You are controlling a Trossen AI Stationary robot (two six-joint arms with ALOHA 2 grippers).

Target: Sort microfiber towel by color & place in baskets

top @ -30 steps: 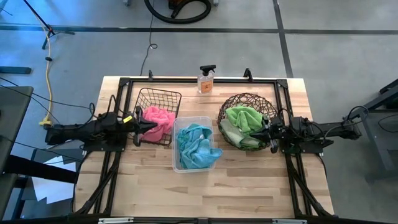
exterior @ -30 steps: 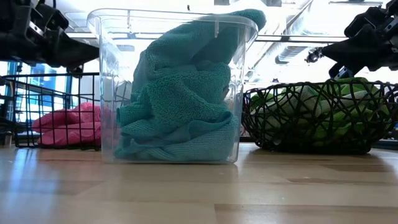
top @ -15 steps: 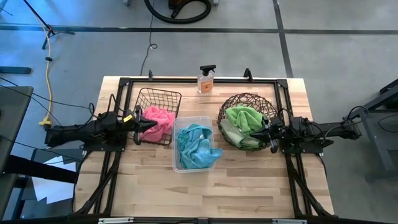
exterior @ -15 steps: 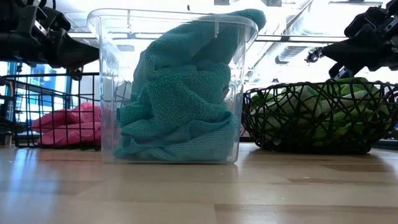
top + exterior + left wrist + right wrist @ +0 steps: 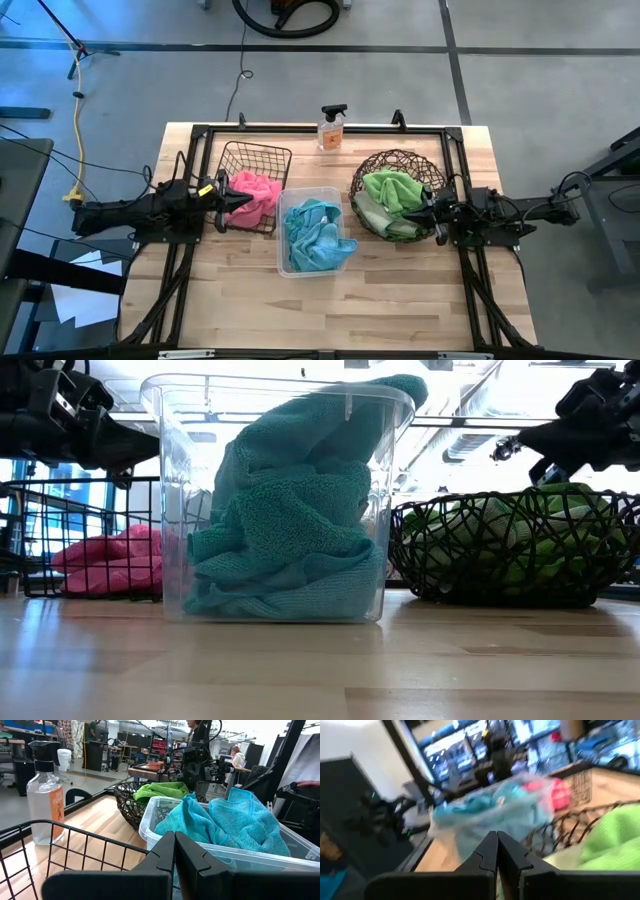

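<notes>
Both hands are pinched together, empty: left hand beside the pink towels, right hand at the woven basket rim, mid-frame. Swinging away, I might snag wicker.

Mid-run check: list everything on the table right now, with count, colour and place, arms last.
Pink towels: a pile, count unclear, in the black wire basket, table's left.
Teal towels: a pile, count unclear, in the clear plastic tub, centre.
Green towels: a pile, count unclear, in the dark woven basket, right.
Spray bottle: one, clear with black trigger and orange label, at the table's far edge.
Left gripper: fingers shut, empty, at the wire basket's left side.
Right gripper: fingers shut, empty, at the woven basket's right rim.
</notes>
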